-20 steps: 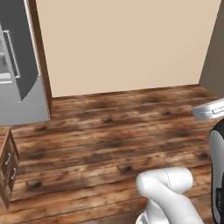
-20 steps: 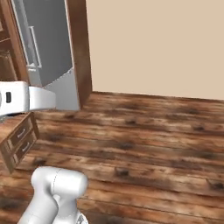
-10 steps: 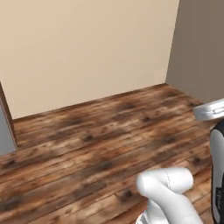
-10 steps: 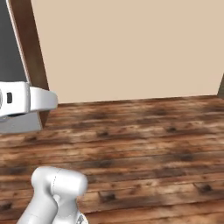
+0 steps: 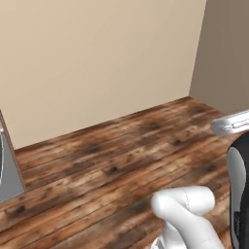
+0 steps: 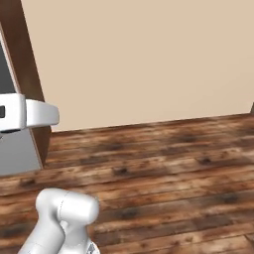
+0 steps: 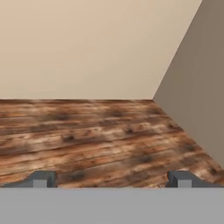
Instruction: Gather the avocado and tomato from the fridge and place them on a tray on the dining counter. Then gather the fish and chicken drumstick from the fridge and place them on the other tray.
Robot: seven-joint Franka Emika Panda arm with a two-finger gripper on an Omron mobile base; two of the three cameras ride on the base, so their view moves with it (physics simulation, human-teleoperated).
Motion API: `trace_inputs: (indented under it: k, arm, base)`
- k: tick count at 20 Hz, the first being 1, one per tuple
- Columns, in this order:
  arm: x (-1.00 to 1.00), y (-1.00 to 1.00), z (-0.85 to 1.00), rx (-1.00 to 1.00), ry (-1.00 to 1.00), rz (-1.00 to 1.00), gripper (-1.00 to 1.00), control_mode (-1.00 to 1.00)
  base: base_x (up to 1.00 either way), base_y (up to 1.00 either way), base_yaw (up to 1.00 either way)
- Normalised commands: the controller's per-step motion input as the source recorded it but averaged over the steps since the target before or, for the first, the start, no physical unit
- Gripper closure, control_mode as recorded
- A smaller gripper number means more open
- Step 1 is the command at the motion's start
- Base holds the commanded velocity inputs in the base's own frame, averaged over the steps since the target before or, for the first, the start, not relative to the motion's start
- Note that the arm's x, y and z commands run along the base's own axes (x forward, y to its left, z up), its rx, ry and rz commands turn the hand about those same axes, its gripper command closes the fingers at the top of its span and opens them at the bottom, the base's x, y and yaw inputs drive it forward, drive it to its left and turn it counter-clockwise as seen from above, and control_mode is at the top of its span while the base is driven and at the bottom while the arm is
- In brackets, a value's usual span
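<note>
Fridge (image 6: pixel 17 149) shows as a grey slab at the left edge of the right base view, beside a brown wooden panel (image 6: pixel 27 64); heavy and rigid, probably best taken by its bar handle, hidden here. Gripper (image 7: pixel 112 180) fingers stand wide, holding nothing

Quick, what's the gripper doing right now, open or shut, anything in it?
Gripper: open, fingertips wide apart, nothing between them; it faces bare wooden floor and the beige wall.
</note>
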Motion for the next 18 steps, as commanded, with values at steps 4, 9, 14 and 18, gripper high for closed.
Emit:
trace_inputs:
  k: [4,9,14,18]
  arm:
    - [0.0,0.0,0.0,0.0,0.0,0.0,-1.0,1.0]
    - [0.0,0.0,0.0,0.0,0.0,0.0,-1.0,1.0]
    - [0.0,0.0,0.0,0.0,0.0,0.0,-1.0,1.0]
    - [0.0,0.0,0.0,0.0,0.0,0.0,-1.0,1.0]
  base:
    - [0.69,0.83,0.0]
    - [0.02,1.0,0.0]
    - [-0.28,1.0,0.0]
    - [-0.03,1.0,0.0]
